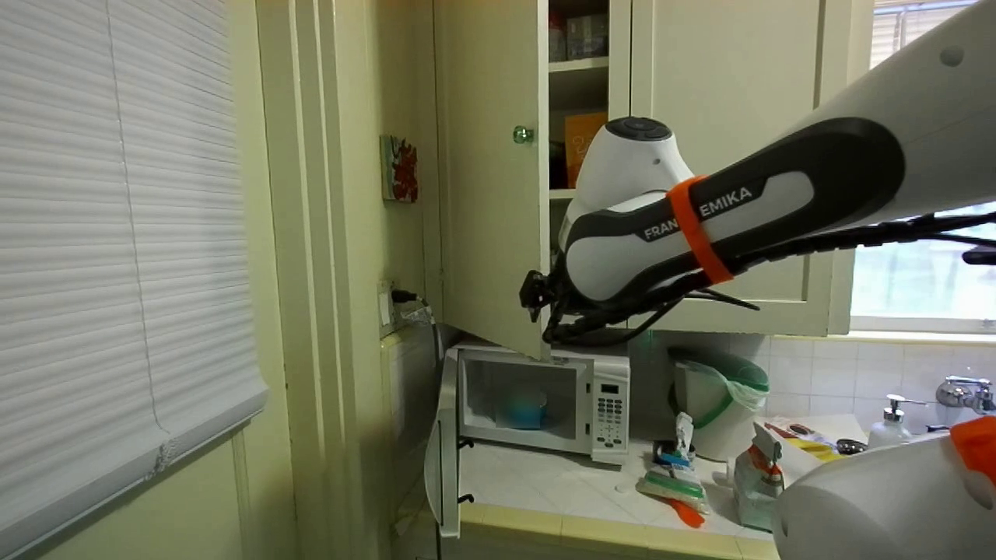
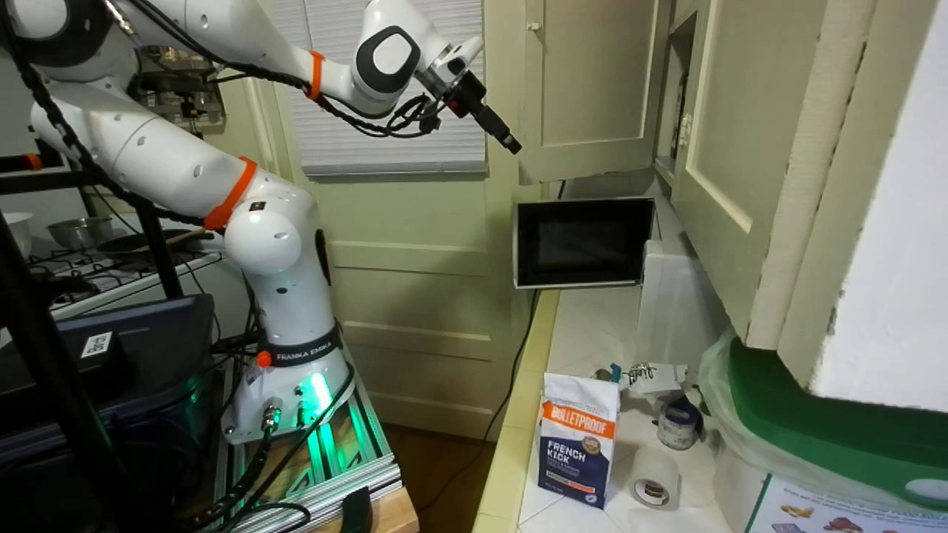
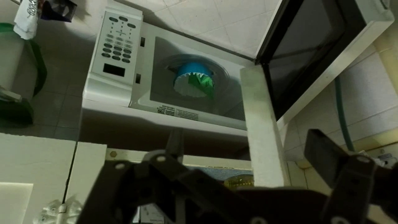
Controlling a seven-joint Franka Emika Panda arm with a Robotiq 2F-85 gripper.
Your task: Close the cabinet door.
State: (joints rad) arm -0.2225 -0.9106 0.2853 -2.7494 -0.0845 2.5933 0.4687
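Wrist view catches the claw (image 3: 247,140) spread wide, its fingers (image 3: 326,155) well apart, with the cabinet door (image 3: 264,124) appearing between them as a narrow cream slab; whether either finger touches it I cannot tell. The same view looks into the microwave (image 3: 146,93), where a blue bowl (image 3: 192,67) with a scalloped rim holds something green (image 3: 203,81), a detail neither exterior view gives. In an exterior view the cabinet door (image 1: 490,187) stands swung out from the wall cabinet (image 1: 620,47), above the microwave, its greenish knob (image 1: 524,134) plain to see; shelves (image 1: 578,67) beside it carry an orange box (image 1: 583,132), and the blue bowl is visible too. Seen in an exterior view, the dark-windowed microwave door (image 2: 585,244) covers that inside, but the arm's base (image 2: 296,374) is in sight and, on the bench (image 2: 585,333), a bag labelled Bulletproof French Kick (image 2: 578,444) stands just beside a pale roll (image 2: 655,474). In both exterior views the claw appears near the cabinet door's free edge, too edge-on there to judge its jaws.
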